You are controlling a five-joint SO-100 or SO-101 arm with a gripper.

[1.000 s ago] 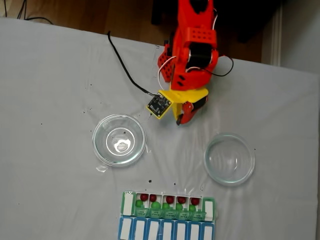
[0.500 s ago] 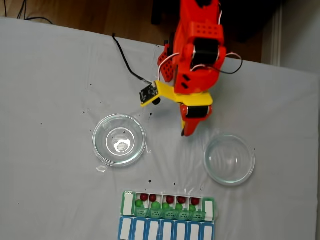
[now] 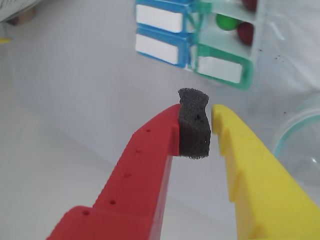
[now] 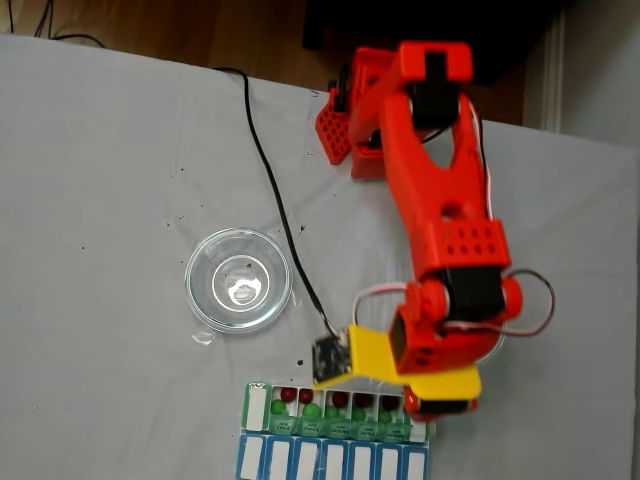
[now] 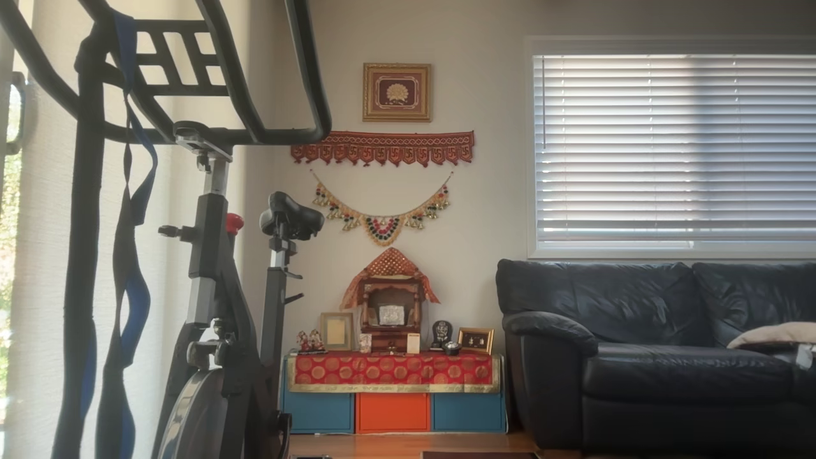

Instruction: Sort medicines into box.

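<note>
The gripper [image 3: 204, 131] is held nearly closed on nothing, a narrow gap left; the box [image 3: 200, 47] is seen just ahead, its rows running crosswise.

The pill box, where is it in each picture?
Wrist view: the pill box is at the top, right of the middle, lying on its side.
Fixed view: it sits at the bottom edge, in the middle, with the arm over its right end.
Other view: this camera faces a room with a sofa.
Shared landmark: the red and green balls inside the box, also in the fixed view.
</note>
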